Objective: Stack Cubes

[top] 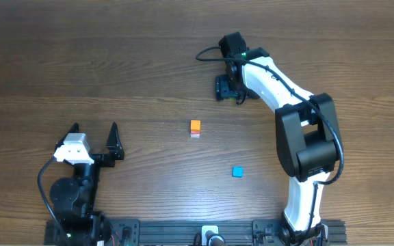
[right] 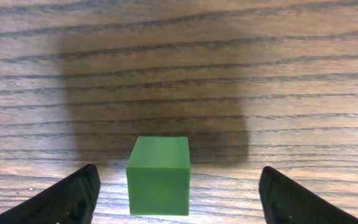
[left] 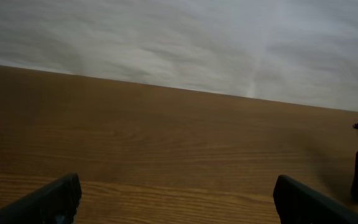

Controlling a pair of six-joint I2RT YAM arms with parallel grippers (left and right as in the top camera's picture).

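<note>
Hanging over the far side of the table [top: 81, 55], the right gripper [top: 230, 87] has its 2 fingers spread wide, and it holds nothing yet. The green cube [right: 159, 176] sits flat on the wood between those fingers, with a gap on each side, so nothing touches it. It sits closer to 1 finger than to the other. Near the middle of the table is the orange cube [top: 195, 126], which looks like it rests on top of another small block, but that one is too small to tell well. The blue cube [top: 237, 171] lies by itself, nearer the arm bases. The left gripper [top: 94, 127] is held up on its own side, well apart from all the cubes, with its fingers open and empty. I think the job now is to grab the green cube. Things could go wrong here. When the fingers close, the nearer finger would hit first and could push or turn the cube, so the grip ends up crooked. A crooked cube could slip out on the way. If it comes down off center on the orange cube, it could tip over or knock that little pile down.
</note>
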